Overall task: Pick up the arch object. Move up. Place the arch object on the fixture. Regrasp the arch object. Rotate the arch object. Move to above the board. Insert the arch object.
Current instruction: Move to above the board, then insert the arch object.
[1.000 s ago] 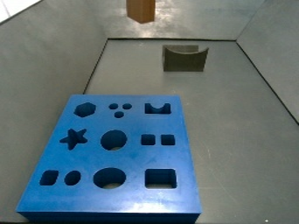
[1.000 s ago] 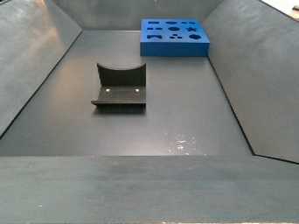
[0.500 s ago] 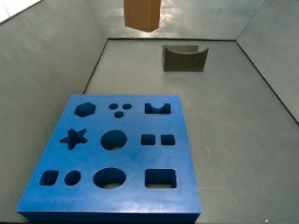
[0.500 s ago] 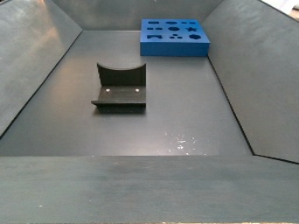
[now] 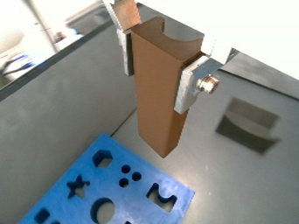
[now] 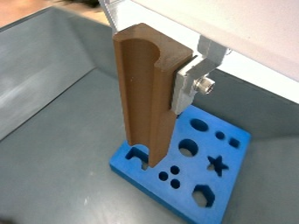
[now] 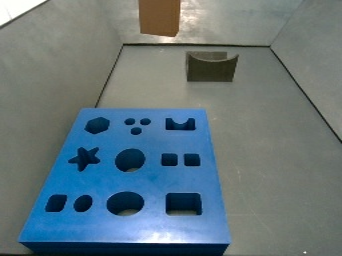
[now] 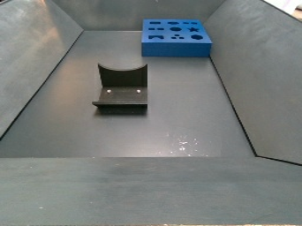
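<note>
Both wrist views show the arch object clamped upright between the gripper's two flat silver fingers, its long axis running straight down from the gripper toward the floor. It is a long orange-brown wooden block with smooth faces and faint grain; a rounded groove, the arch notch, runs along the face seen in a wrist view. The fingers press on its two opposite sides near the upper end, so most of the block hangs free beneath them.

Below the block's lower end lies the board, a thick blue slab with a matte surface, flat on the grey floor. Its cutouts are a star, a hexagon, several circles, squares and an arch-shaped slot, all open with nothing in them. In a wrist view the block's tip overlaps the board's edge, well above it.

The fixture, a dark grey-olive piece with a concave scoop, stands off to the side of the gripper, apart from the board, its scoop bare.

In a side view only the block's lower part shows at the upper edge, high above the floor, with the fixture beyond the board.
</note>
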Robot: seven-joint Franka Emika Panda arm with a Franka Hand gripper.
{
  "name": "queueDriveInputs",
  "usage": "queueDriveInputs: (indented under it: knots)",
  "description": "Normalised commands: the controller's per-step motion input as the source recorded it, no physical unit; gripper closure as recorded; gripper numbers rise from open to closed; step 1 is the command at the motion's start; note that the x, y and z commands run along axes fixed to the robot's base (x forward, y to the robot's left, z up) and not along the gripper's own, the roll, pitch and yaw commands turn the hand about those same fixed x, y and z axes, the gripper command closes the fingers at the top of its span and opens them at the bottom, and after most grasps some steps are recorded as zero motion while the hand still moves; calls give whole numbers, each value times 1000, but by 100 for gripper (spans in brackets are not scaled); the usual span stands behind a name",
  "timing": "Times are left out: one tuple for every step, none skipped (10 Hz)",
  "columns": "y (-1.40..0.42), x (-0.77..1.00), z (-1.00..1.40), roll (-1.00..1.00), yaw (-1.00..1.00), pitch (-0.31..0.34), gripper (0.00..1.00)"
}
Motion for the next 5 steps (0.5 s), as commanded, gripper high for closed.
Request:
queueDriveInputs:
  knots:
    - [-36, 77, 17, 169, 556, 137, 100]
    - [-35, 84, 21, 156, 282, 130, 100]
    - [0, 0, 0, 6, 0, 0, 100]
    - [-217, -11, -269, 83, 0, -24, 100]
    - [-357, 137, -380, 147, 0, -50, 100]
